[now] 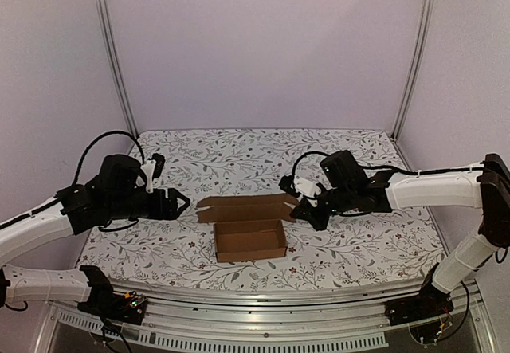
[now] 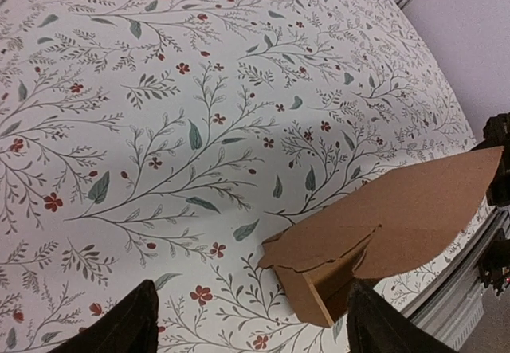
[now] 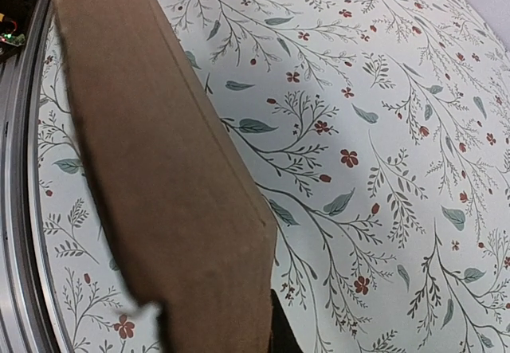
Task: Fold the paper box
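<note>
Reaching in from both sides now, your two arms meet over the flowered table point(image 1: 358, 245). The paper box point(image 1: 249, 243) sits between them, toward the near edge and about midway across. It stands as an open tray, hollow side up, with its lid flap point(image 1: 243, 207) leaning back behind it toward the far wall.

Your left arm point(image 1: 48, 225) comes in low from the left, forearm stretched almost level over the cloth, wrist pointing right. Your left gripper point(image 1: 182, 204) hangs just beside the left end of the lid flap, apart from it. Its fingers point(image 2: 127, 329) are spread wide with only tablecloth between them. From the left wrist view the box lies ahead and off to the right, the flap lifted above the tray's end wall.

Over on the other side, your right arm point(image 1: 430, 187) bends at the elbow by the right wall and stretches leftward, wrist dipped at the flap's right end. Your right gripper point(image 1: 307, 207) is pinching that flap. From the right wrist view the brown panel fills the left half of the picture and runs down beside a dark finger point(image 3: 280, 339). How hard the pinch is, you can't tell from here.
</note>
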Available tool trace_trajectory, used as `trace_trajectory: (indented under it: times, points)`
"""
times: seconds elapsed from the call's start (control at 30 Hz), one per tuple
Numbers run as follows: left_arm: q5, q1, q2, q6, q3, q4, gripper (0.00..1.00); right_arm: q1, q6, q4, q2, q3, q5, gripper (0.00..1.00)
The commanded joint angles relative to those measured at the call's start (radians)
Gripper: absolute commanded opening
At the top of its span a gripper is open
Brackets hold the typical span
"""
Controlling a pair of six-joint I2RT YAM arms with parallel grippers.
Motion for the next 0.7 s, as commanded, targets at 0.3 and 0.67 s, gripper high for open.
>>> trace_trajectory:
  times: [0.3, 0.67]
  points:
    - [0.148, -0.009, 0.062, 0.016, -0.105, 0.163, 0.79, 0.007, 0.018, -0.113, -0.027, 0.026, 0.005, 0.00]
    - [0.119, -0.020, 0.122, 0.174, -0.175, 0.392, 0.79, 0.009, 0.011, -0.238, -0.029, 0.069, -0.029, 0.00]
